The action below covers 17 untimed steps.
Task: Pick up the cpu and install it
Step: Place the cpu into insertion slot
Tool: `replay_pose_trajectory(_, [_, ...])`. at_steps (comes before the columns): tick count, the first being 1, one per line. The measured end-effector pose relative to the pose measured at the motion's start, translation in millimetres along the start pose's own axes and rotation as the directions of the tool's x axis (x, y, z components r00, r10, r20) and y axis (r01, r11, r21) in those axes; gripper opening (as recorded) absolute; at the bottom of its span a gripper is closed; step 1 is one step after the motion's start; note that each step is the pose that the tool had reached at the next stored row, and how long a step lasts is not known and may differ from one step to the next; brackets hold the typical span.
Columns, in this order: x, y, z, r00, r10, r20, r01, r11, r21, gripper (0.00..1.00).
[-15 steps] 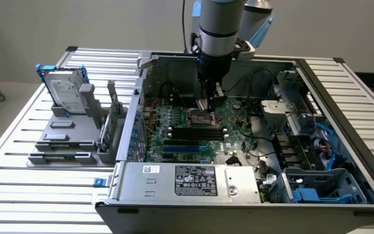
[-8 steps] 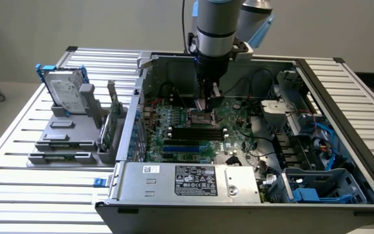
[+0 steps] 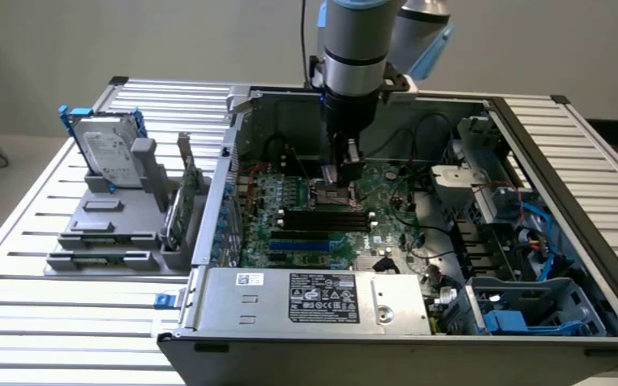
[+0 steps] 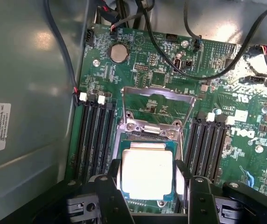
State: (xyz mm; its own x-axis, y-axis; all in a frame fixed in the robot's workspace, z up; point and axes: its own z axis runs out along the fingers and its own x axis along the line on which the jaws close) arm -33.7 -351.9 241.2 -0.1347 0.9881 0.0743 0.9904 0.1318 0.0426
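the gripper is down low inside the computer case, right over the middle of the green board. its two black fingers stand one on each side of the cpu and hug its edges, so the gripper is holding the cpu between them. the cpu is a small flat square with a pale shiny top and a thin green rim. it is held level, a little above the socket, not yet down in it.

the socket's metal lid is tipped up and open just past the cpu. long black slots run along both sides of the socket. a round silver battery sits farther off on the board, and thin black wires hang across it.

in the exterior view the arm comes straight down into the case. a silver box with a label sits at the near edge of the case. on the exterior view's left, a hard drive stands upright in a grey holder on the slatted table.
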Motion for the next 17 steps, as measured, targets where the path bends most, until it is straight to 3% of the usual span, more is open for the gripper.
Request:
replay_pose_trajectory(8, [2.8,-2.3,10.5,0.9973,0.073,0.0129,-0.073,0.9974,-0.0034,0.55])
replay_pose_trajectory(17, [6.0,-7.7,17.1,0.9913,0.131,0.0161,-0.131,0.9914,-0.0075,0.55])
